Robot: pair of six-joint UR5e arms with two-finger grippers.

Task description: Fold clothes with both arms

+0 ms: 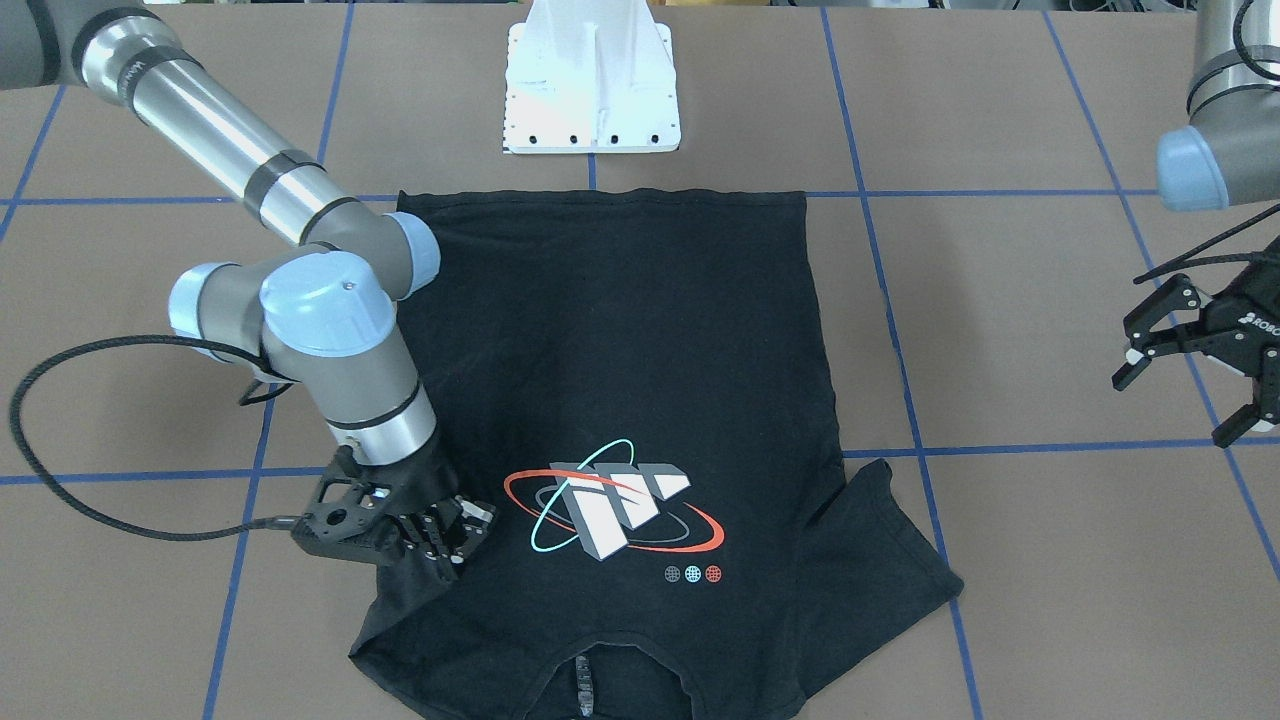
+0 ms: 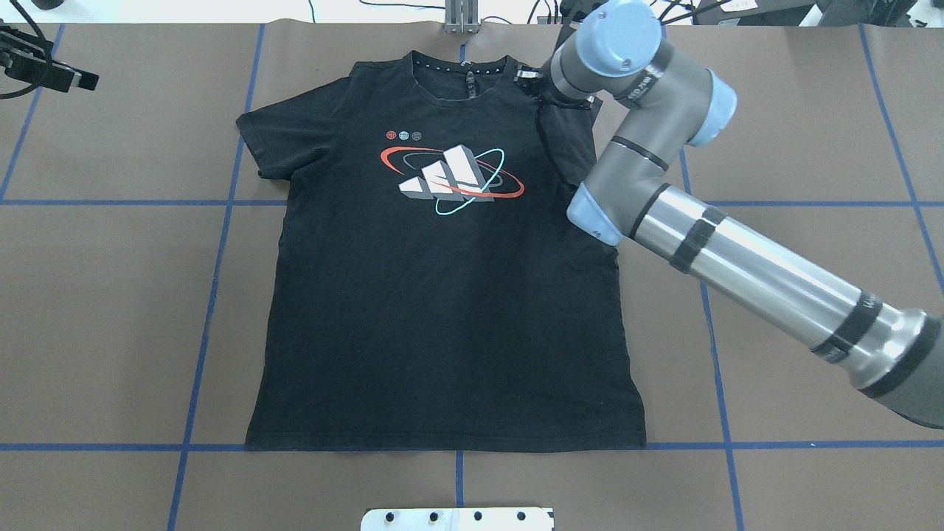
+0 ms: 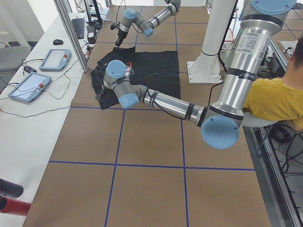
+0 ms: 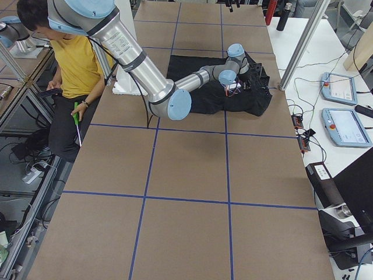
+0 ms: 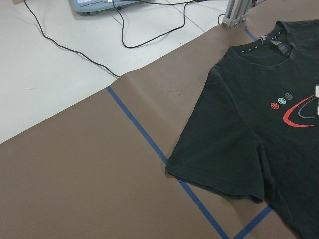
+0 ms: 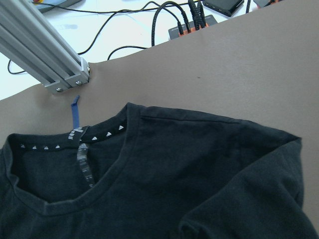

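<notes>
Nearest the front-facing camera, at 6 o'clock in that view, the collar [image 1: 585,675] of the black short-sleeved T-shirt [image 1: 620,350] with a white blocky graphic is seen. The garment is spread print up on the brown table [image 1: 1050,600] marked with blue tape lines, its hem toward the white bolted pedestal [image 1: 590,90] at 12 o'clock. The grey metal right arm [image 1: 340,370] with light-blue joint caps is bent steeply down. Its black right gripper [image 1: 455,540], at 9 o'clock of the graphic, is closed, with the shoulder fabric pinched and bunched beneath it. The black left gripper [image 1: 1180,405] is held off the cloth at 3 o'clock, well apart, fingers spread. "ROBO" can be read on its body; the collar print cannot be read.
</notes>
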